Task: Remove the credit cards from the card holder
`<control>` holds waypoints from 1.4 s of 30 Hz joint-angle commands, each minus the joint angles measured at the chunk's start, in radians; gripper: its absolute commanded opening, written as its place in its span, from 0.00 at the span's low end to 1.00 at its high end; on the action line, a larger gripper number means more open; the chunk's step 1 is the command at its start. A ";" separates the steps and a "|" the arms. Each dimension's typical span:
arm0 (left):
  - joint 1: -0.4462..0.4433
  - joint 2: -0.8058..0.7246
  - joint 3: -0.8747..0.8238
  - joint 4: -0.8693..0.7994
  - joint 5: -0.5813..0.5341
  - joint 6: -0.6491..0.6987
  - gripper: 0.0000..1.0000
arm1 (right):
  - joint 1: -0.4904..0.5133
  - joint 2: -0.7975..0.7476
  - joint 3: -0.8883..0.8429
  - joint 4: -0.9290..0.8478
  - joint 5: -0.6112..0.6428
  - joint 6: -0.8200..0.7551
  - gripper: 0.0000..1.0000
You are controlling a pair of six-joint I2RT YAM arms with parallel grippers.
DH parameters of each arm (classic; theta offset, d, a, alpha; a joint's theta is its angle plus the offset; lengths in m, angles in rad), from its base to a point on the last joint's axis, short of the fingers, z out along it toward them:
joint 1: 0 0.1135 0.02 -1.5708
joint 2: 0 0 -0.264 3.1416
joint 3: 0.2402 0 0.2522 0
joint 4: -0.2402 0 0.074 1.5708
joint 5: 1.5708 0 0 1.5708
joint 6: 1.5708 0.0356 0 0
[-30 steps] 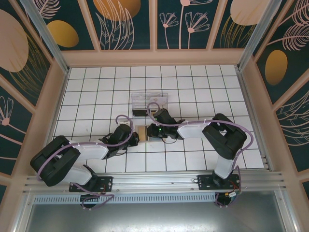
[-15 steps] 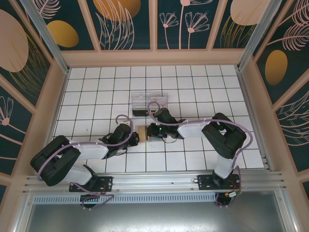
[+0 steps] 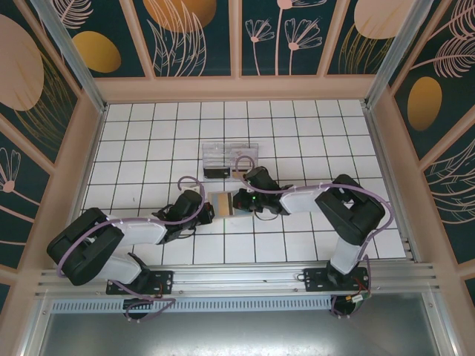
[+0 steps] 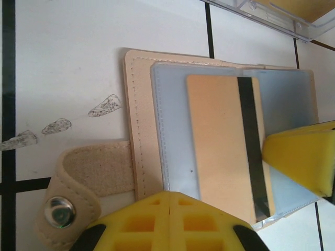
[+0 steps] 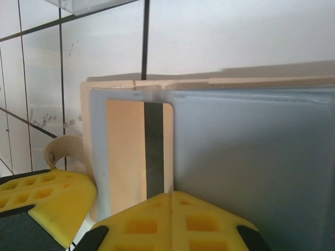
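Observation:
The card holder [image 3: 223,202] lies open on the white tiles between my two grippers, its tan border [image 4: 138,130] framing blue-grey lining. One credit card [image 4: 220,141], tan with a black stripe, rests on that lining. My left gripper [image 4: 170,194] is shut, and its tips sit on the holder's near edge beside the strap. My right gripper [image 5: 171,194] is shut right where the card [image 5: 125,151] meets a blue-grey leaf; whether anything is pinched between the tips is hidden. Its yellow finger [image 4: 301,157] overlaps the card's far edge.
A clear plastic compartment box [image 3: 230,157] stands just beyond the holder, with a black block [image 3: 217,172] at its front. The holder's strap with a metal snap [image 4: 60,212] curls out to the left. Wooden walls [image 3: 89,148] fence the tiled floor at the back, left and right.
My right gripper has closed and shifted slightly right. More of the open holder and the striped card shows between the grippers. The left arm has stayed put.

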 commanded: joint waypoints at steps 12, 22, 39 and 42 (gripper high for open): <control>-0.001 0.003 -0.004 -0.077 -0.024 -0.007 0.00 | -0.082 -0.173 -0.097 -0.061 0.033 -0.050 0.00; -0.001 0.015 0.000 -0.069 -0.015 -0.006 0.00 | -0.020 -0.132 -0.028 -0.031 -0.007 -0.070 0.20; -0.001 0.022 0.003 -0.060 -0.009 -0.003 0.00 | 0.037 0.021 0.052 -0.066 -0.038 -0.023 0.25; -0.002 0.026 0.003 -0.051 -0.004 -0.003 0.00 | 0.038 0.038 0.062 -0.066 -0.045 -0.023 0.25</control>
